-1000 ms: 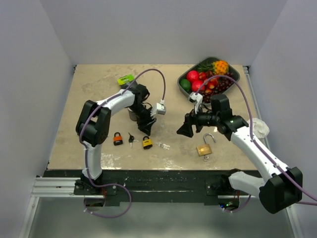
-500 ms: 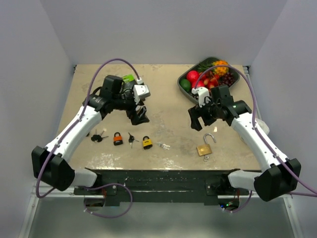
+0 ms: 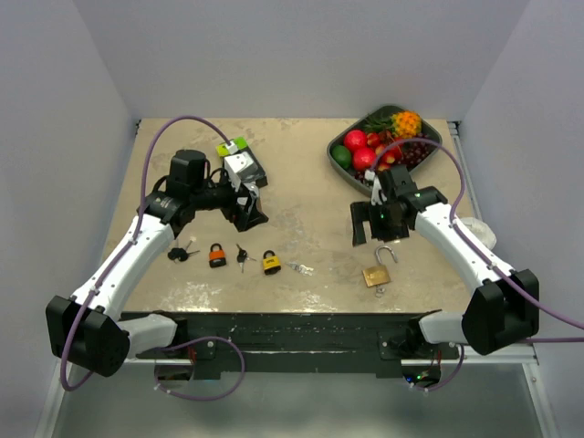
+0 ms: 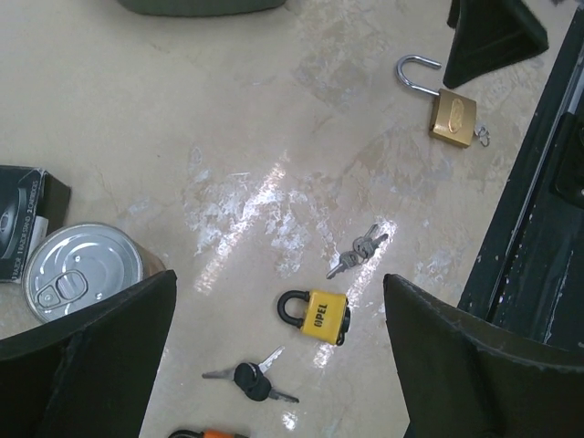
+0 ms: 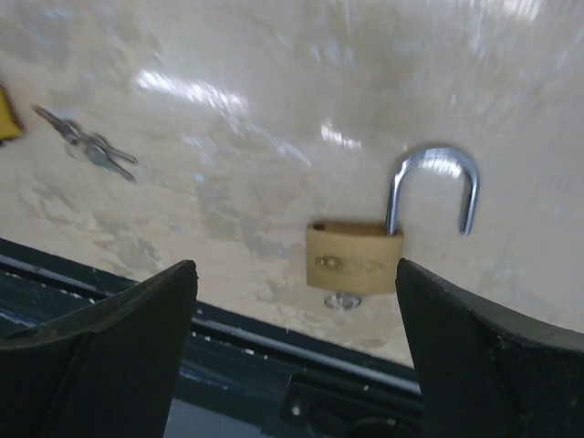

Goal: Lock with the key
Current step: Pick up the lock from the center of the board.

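Right gripper (image 3: 369,226), fingers spread wide, hangs above the brass padlock with raised silver shackle (image 5: 354,260), which lies between its fingertips. A blurred small key (image 5: 339,299) seems lodged in the padlock's base. Left gripper (image 4: 280,278) is equally spread.

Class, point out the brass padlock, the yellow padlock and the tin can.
brass padlock (image 5: 354,260): right wrist view, body.
yellow padlock (image 4: 326,315): left wrist view, body.
tin can (image 4: 78,269): left wrist view, lid.

Bright overhead light glares off the table (image 4: 265,196); the right wrist view is slightly blurred.
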Robot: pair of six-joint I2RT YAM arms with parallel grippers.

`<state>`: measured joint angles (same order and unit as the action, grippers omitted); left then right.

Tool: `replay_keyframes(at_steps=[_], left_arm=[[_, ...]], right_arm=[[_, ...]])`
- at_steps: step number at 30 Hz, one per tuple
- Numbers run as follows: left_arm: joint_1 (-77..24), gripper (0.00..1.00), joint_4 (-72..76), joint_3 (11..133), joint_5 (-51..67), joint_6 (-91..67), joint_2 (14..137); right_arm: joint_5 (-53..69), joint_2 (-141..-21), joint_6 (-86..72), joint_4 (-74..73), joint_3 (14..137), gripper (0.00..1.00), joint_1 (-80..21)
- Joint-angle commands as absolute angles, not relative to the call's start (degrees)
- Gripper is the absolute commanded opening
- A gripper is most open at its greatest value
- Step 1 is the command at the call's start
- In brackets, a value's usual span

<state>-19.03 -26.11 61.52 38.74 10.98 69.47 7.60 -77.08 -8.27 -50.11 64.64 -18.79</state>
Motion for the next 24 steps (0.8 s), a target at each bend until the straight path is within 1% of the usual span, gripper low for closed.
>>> replay_keyframes(at_steps=[1,3,5,8,13,24], left_arm=[[-18.19,0.99,-23.55,61.35,37.88,9.32,67.15],[-18.02,0.99,-23.21,61.26,37.44,8.88,66.89],[-17.93,0.99,-22.77,61.08,37.27,8.44,66.8],[-17.93,0.99,-21.54,61.08,37.35,7.21,67.15],[-17.93,0.99,-20.83,61.87,38.14,6.77,68.64],[-17.58,0.99,-20.22,63.19,39.73,6.85,70.05]], right_arm=[[3.52,-73.14,-21.26,-52.92,52.95,0.97,-18.72],[0.71,-69.28,-23.81,-52.73,51.77,0.99,-18.72],[0.09,-69.34,-26.18,-54.75,49.67,0.99,-19.25],[-5.35,-69.6,-27.85,-54.49,47.9,0.99,-19.34],[-3.52,-75.39,-28.21,-51.95,46.23,0.99,-19.42],[-1.41,-82.44,-25.49,-46.41,46.58,0.99,-21.88]])
